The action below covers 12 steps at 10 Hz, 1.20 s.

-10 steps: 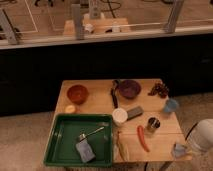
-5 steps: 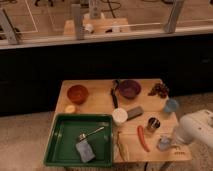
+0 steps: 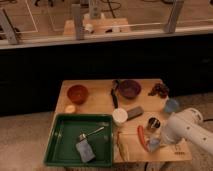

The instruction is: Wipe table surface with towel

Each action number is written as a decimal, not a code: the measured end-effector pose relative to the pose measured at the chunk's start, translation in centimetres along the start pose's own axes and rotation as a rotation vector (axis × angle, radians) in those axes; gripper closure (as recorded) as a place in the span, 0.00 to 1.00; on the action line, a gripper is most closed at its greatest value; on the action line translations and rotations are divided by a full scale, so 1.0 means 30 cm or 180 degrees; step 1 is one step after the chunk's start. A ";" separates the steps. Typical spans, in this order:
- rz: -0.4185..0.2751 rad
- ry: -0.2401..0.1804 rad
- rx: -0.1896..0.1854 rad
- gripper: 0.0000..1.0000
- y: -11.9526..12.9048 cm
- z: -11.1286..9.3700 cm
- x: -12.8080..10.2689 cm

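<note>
— Where is the tool (image 3: 154, 145)?

— At the near right corner of the light wooden surface (image 3: 100, 104). It sits low over the wood at the end of a thick white arm (image 3: 187, 129) that comes in from the right edge. Its tip looks pale blue. I cannot tell whether it is spread or pressed together, but it most likely pinches something.

— And the towel?

— A grey-blue folded cloth (image 3: 85, 151) lies in the deep green plastic tray (image 3: 67, 140) at the near left, well apart from the tool. A slim metal spoon (image 3: 92, 133) lies just beyond it in the same tray, pointing far-right.

— What is beside the tool?

— A curved red chilli pepper (image 3: 141, 137) lies just to its left, and a shiny metal cup (image 3: 152, 124) stands just beyond it. A pale yellow-green long thing (image 3: 121, 147) lies further left, by the tray's right wall; I cannot make out what it is.

— The rest?

— A white round cup (image 3: 120, 116) stands mid-surface with a grey flat block (image 3: 134, 113) touching its right side. A light blue cup (image 3: 171, 106) stands near the right edge. Along the far side, left to right, are an orange-brown bowl (image 3: 77, 93), a black long-handled utensil (image 3: 114, 95), a purple bowl (image 3: 129, 88) and a dark clustered lump (image 3: 159, 90). A small orange round fruit (image 3: 70, 108) sits just beyond the tray's far left corner.
</note>
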 end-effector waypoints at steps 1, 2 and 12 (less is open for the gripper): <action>-0.0029 0.0017 -0.0025 0.96 0.047 -0.011 0.010; -0.0048 0.0035 -0.0045 0.96 0.093 -0.018 0.020; 0.0249 0.0432 -0.0165 0.96 0.113 0.005 0.323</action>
